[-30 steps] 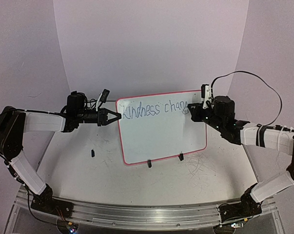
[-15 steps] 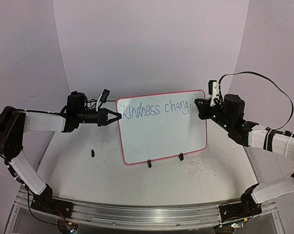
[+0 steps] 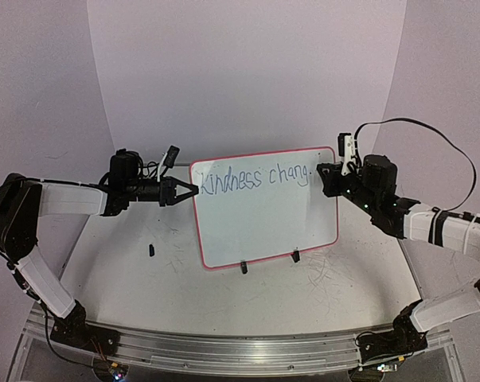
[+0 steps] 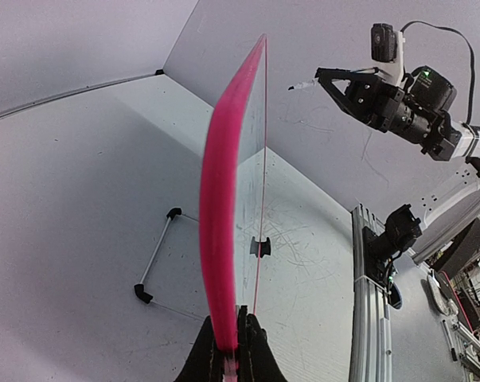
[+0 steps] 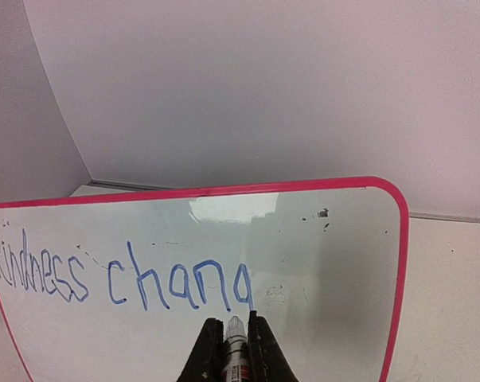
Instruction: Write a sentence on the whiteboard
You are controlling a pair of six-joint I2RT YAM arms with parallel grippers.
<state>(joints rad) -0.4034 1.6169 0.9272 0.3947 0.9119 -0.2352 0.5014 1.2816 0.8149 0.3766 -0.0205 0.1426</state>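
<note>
The whiteboard (image 3: 263, 219), pink-framed, stands upright on the table on two black clip feet (image 3: 243, 267). My left gripper (image 3: 193, 190) is shut on its left edge; the left wrist view shows the pink edge (image 4: 222, 199) running up from between the fingers (image 4: 238, 320). The sentence (image 3: 255, 178) reads "Kindness chang" in blue along the top. My right gripper (image 3: 321, 177) is shut on a marker (image 5: 236, 346) at the board's upper right. The marker's tip sits just below the "g" (image 5: 241, 288) and a little off the board face (image 5: 327, 263).
A small black piece (image 3: 151, 250) lies on the table left of the board. A wire stand with black ends (image 4: 156, 255) lies behind the board. Grey scratch marks (image 3: 327, 274) cover the table at front right. A metal rail (image 3: 224, 350) runs along the near edge.
My right gripper has pulled back to the right with the marker, uncovering a finished "g" after "chan". The left gripper and the board have stayed still.
</note>
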